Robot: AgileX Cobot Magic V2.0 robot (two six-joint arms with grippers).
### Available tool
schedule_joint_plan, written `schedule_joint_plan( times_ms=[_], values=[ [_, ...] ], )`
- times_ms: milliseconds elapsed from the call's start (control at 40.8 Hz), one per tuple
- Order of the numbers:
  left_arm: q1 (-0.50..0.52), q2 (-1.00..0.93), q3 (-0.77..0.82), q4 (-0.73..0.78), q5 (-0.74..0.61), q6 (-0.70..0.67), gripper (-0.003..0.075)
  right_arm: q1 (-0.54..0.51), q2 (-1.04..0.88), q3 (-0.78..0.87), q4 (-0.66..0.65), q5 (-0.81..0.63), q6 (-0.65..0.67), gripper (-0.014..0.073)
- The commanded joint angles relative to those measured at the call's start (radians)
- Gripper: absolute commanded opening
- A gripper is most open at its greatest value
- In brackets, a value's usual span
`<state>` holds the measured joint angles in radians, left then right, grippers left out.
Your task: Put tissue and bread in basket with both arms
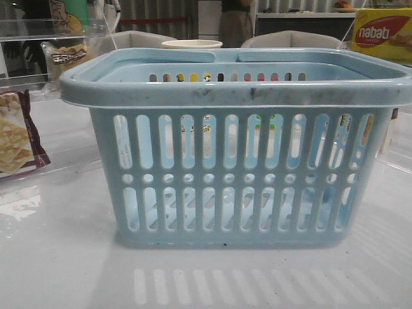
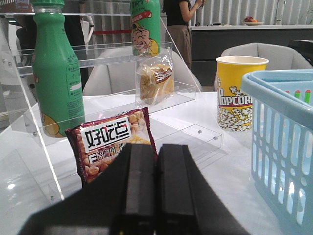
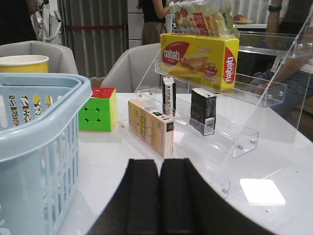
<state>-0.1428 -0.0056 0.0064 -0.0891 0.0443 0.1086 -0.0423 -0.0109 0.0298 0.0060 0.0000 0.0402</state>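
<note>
While both arms sit low with nothing held, the basket (image 1: 238,161) stands at the table's centre and serves as the reference point; neither item is inside it as far as the slots allow one to see.

Left of the basket: the left gripper (image 2: 156,196) has its fingers pressed together, empty. The bread (image 2: 155,81) stands on a middle step of a clear rack (image 2: 112,98), well apart from the basket. A cracker bag (image 2: 111,142) leans upright just beyond the fingers, between gripper and bread. Two green bottles (image 2: 56,73) stand on the same rack, one beside the bread's step, one above it. A popcorn cup (image 2: 239,93) sits just beside the basket's far-left corner.

Right of the basket: the right gripper (image 3: 159,196) is likewise closed and empty. The tissue (image 3: 202,111) stands upright on a middle step of a second rack (image 3: 234,137), near a thinner dark pack (image 3: 168,95) and a pale box (image 3: 150,127). A yellow wafer box (image 3: 200,54) sits above; a puzzle cube (image 3: 98,108) lies just beside the basket.

Risks, as judged:
- Left arm may knock over the cracker bag, or seize it by mistake.
- Bread packet is soft and slippery; a shallow pinch could drop it.
- Step edges may catch the fingers.
- Tissue could topple backward or be confused with its thin neighbour.
- Both arms converging over the basket could collide, or strike its thick rim.
</note>
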Motion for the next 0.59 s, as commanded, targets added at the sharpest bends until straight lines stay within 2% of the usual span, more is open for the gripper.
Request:
schedule_joint_plan(
  times_ms=[0, 171, 416, 563],
  values=[
    [0.001, -0.019, -0.001, -0.010, -0.086, -0.002, 0.0092, 0.001, -0.018, 0.000, -0.011, -0.095, -0.003, 0.0057],
    [0.001, -0.019, -0.001, -0.010, -0.094, -0.002, 0.0092, 0.001, -0.018, 0.000, -0.006, -0.096, -0.003, 0.0057],
    [0.001, -0.019, -0.003, -0.010, -0.187, -0.002, 0.0092, 0.001, -0.018, 0.000, -0.006, -0.103, -0.003, 0.0057],
    [0.001, -0.015, -0.079, -0.012, -0.182, -0.006, 0.0092, 0.001, -0.018, -0.034, -0.006, -0.133, -0.003, 0.0057]
  ],
)
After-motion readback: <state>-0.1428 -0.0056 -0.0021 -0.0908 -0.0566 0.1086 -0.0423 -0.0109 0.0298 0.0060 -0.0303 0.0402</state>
